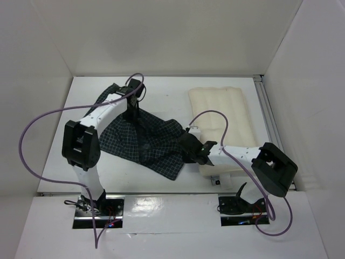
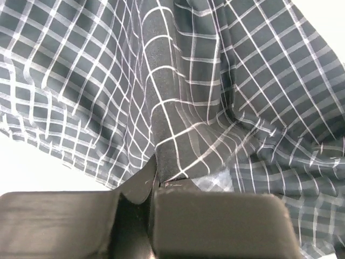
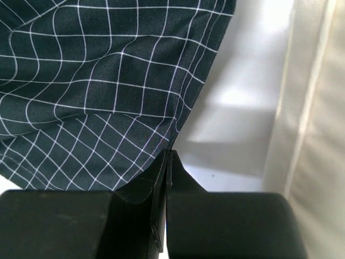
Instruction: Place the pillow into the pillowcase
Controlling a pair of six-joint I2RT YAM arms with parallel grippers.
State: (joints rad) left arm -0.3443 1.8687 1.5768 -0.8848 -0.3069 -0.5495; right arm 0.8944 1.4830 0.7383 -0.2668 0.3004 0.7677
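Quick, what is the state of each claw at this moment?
Left claw: closed, pinching a fold of the pillowcase.
Right claw: closed, gripping the pillowcase at its edge.

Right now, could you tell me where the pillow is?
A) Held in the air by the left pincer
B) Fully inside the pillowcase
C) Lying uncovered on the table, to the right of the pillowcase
C: the top view shows the cream pillow lying bare on the table, to the right of the checked pillowcase and not inside it.
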